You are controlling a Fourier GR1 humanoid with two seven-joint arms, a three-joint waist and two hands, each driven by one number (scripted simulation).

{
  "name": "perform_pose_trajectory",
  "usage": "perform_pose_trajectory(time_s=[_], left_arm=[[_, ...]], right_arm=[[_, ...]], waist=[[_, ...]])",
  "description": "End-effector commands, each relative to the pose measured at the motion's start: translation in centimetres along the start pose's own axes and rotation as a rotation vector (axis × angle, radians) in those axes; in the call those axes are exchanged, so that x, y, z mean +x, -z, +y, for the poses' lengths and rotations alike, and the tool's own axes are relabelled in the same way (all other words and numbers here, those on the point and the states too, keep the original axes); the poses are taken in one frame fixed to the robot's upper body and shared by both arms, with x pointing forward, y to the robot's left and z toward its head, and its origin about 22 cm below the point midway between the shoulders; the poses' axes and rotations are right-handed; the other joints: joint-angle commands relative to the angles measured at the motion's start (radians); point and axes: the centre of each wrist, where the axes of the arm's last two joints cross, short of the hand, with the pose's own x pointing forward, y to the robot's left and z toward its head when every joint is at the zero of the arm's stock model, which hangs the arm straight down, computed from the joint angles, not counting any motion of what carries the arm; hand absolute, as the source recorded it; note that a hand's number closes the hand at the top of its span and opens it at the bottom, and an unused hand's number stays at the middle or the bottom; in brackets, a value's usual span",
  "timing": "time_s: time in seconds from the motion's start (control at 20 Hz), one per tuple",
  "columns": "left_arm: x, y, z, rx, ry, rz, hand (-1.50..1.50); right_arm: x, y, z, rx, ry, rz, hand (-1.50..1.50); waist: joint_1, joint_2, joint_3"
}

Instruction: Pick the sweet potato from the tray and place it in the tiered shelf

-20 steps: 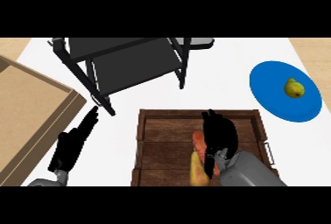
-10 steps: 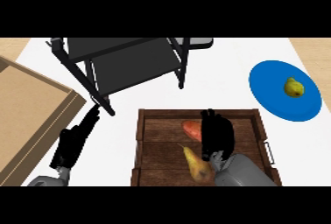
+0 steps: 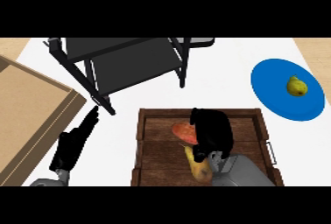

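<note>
The sweet potato (image 3: pixel 185 132) lies in the wooden tray (image 3: pixel 155 144) at the lower middle, long and tilted, red-orange, with a separate yellow-tan pear below it. My right hand (image 3: pixel 212 129) covers its right side, fingers curled round it; the potato's middle is hidden under the hand. The tiered shelf (image 3: pixel 129 59), a black frame with grey shelves, stands beyond the tray at the upper left. My left hand (image 3: pixel 73 144) rests open with straight fingers on the counter, left of the tray.
A blue plate (image 3: pixel 275 94) with a pear (image 3: pixel 297 85) on it sits at the right. A tan wooden box (image 3: pixel 29 116) fills the left edge, close to my left hand. White counter lies between tray and shelf.
My right hand has moved a little away from me over the tray, and one end of the sweet potato has swung left and out from under it. The left hand has not moved.
</note>
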Motion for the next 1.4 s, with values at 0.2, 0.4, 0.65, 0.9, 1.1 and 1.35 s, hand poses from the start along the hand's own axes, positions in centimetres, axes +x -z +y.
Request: perform_pose_trajectory(time_s=[0.2,0.4,0.65,0.9,1.1,1.35], left_arm=[[-0.2,0.4,1.6,0.007,-0.001,0.001,0.0],[-1.1,-0.5,-0.3,-0.002,-0.005,0.02,0.0],[0.0,-1.1,0.5,0.005,0.021,-0.007,0.0],[0.2,0.3,-1.0,-0.01,-0.001,-0.002,0.0],[-0.5,0.2,0.3,-0.011,-0.001,0.001,0.0],[0.4,0.2,-0.1,-0.038,-0.004,-0.018,0.0]], right_arm=[[-0.7,-3.6,-7.5,-0.215,0.068,-0.105,1.5],[0.2,-4.8,-11.3,-0.377,0.231,-0.162,1.5],[1.1,-4.9,-14.5,-0.484,0.397,-0.187,1.5],[3.4,-1.4,-20.1,-0.515,0.395,-0.191,1.5],[5.3,0.9,-22.4,-0.553,0.362,-0.164,1.5],[6.5,5.9,-23.5,-0.551,0.391,-0.108,1.5]], waist=[[-0.008,-0.001,0.001],[-0.003,-0.002,0.001],[0.009,0.0,0.002],[0.013,0.005,0.001],[0.016,0.005,0.0],[0.028,0.01,0.0]])
